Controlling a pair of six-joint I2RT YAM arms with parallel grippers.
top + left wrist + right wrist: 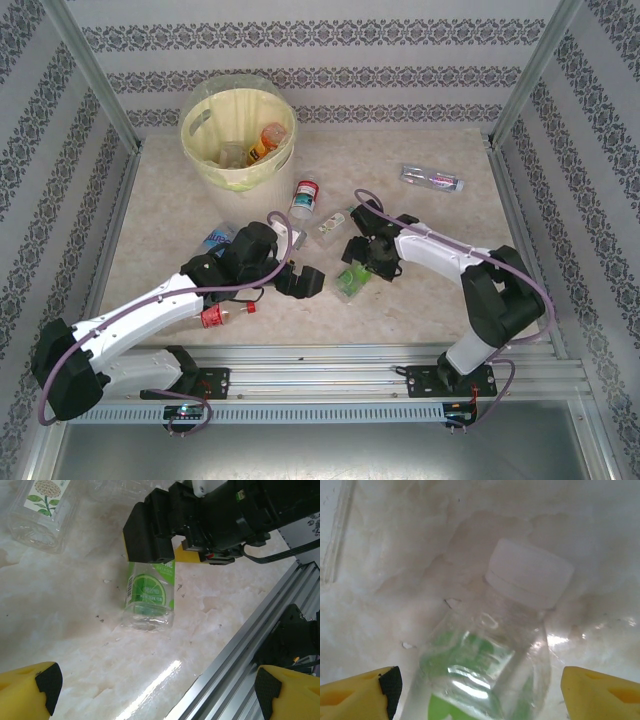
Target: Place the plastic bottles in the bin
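My right claw (477, 687) open, straddling green-label bottle (495, 645); looks empty, light, crushable, slick. Pinch label midsection, not cap.

white arms (135, 318), black joints (250, 250), purple cables (366, 192), yellow fingertips (22, 695)

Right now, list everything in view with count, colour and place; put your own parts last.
beige marbled table: one.
round cream-white plastic bin: one, pale green liner, far left of the table.
bottles in the bin: two visible, an orange-filled bottle and a pale clear bottle.
green lime-label clear plastic bottle: one, white cap, lying mid-table.
other bottles on the table: five; red-labelled bottle by the bin, flower-label clear bottle beside it, blue-labelled bottle at the left arm, red-capped bottle front left, long clear bottle far right.
left gripper: open, empty.
right gripper: open, astride the lime-label bottle.
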